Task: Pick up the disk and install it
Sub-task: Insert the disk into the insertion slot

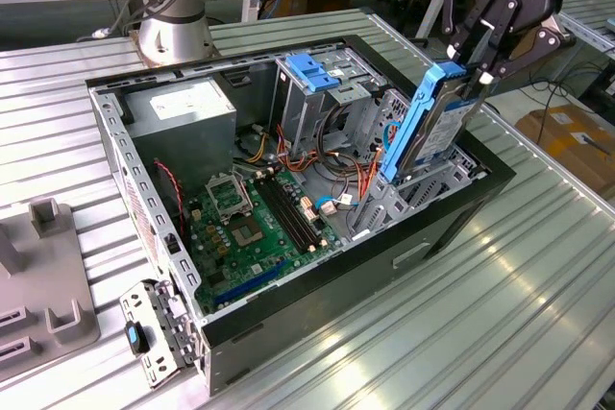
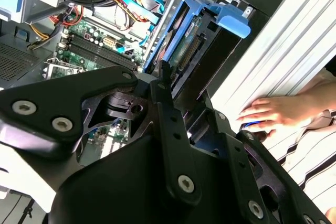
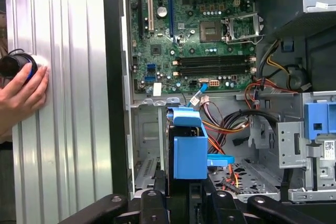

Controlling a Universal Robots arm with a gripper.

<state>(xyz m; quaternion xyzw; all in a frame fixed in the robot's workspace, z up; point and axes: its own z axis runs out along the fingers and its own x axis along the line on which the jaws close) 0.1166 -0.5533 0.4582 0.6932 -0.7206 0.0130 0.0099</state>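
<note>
Exterior view: the disk's (image 1: 428, 127) lower end is hidden in the drive bay of the computer case (image 1: 452, 228). The gripper's (image 1: 473, 69) upper body is cut by the top edge. A grey fixture (image 1: 38, 276) on the bench (image 1: 519, 314) is cut by the exterior view's left edge.

Second wrist view: the gripper body covers the disk's near end.

First wrist view: a hand (image 3: 21, 95) is cut by the frame edge. It partly covers a dark round object (image 3: 13, 64), kind indeterminable.
</note>
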